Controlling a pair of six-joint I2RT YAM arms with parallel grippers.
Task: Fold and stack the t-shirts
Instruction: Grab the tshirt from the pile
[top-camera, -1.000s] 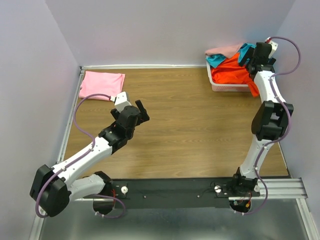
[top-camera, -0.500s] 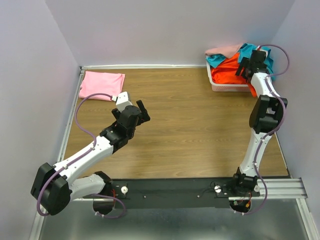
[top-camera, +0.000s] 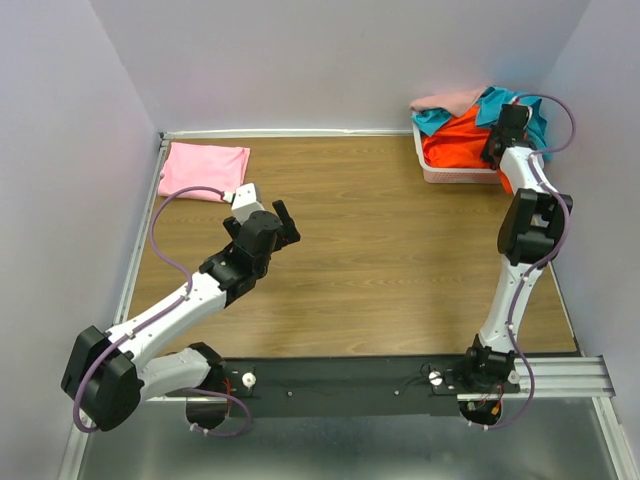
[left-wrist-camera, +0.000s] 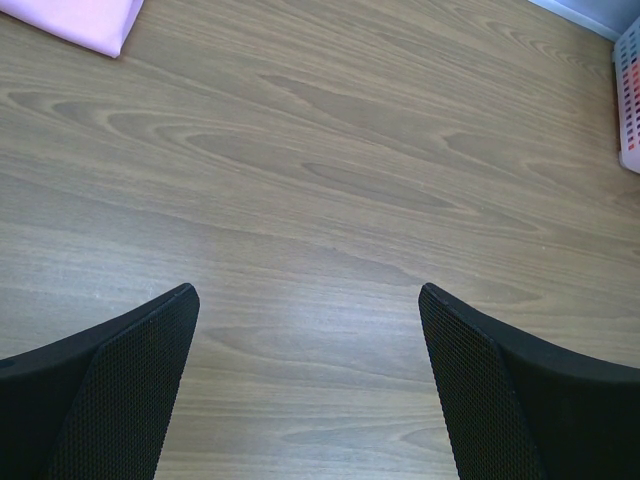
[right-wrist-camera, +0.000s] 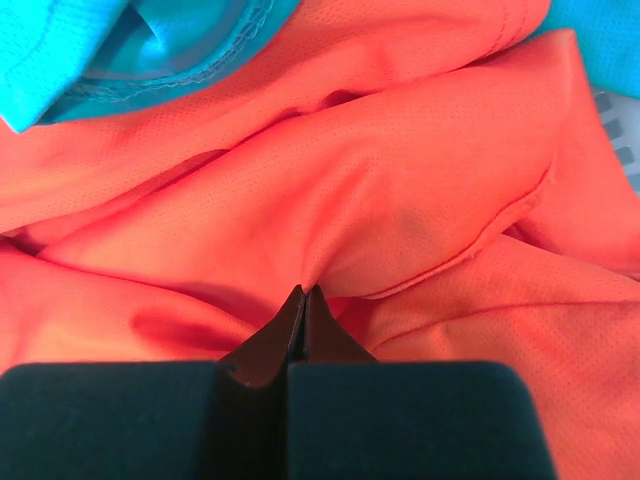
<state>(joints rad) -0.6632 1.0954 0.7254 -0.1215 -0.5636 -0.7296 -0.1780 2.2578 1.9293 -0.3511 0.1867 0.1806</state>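
Observation:
A bright orange t-shirt (top-camera: 458, 142) (right-wrist-camera: 400, 200) lies crumpled in the white mesh basket (top-camera: 455, 175) at the far right, with a teal t-shirt (top-camera: 432, 120) (right-wrist-camera: 120, 50) and a peach-pink t-shirt (top-camera: 448, 100) beside and above it. My right gripper (top-camera: 492, 148) (right-wrist-camera: 303, 293) is down in the basket, shut on a pinched fold of the orange cloth. A light pink t-shirt (top-camera: 205, 168) (left-wrist-camera: 75, 18) lies folded flat at the far left. My left gripper (top-camera: 268, 222) (left-wrist-camera: 308, 300) hovers open over bare wood, nothing between its fingers.
The wooden table (top-camera: 380, 260) is bounded by purple walls at the back and on both sides. The basket's edge (left-wrist-camera: 630, 100) shows at the right of the left wrist view. A black rail (top-camera: 350, 385) with both arm bases runs along the near edge.
My right gripper dropped from above the basket into the orange t-shirt and shut on a fold of it. The left arm barely moved.

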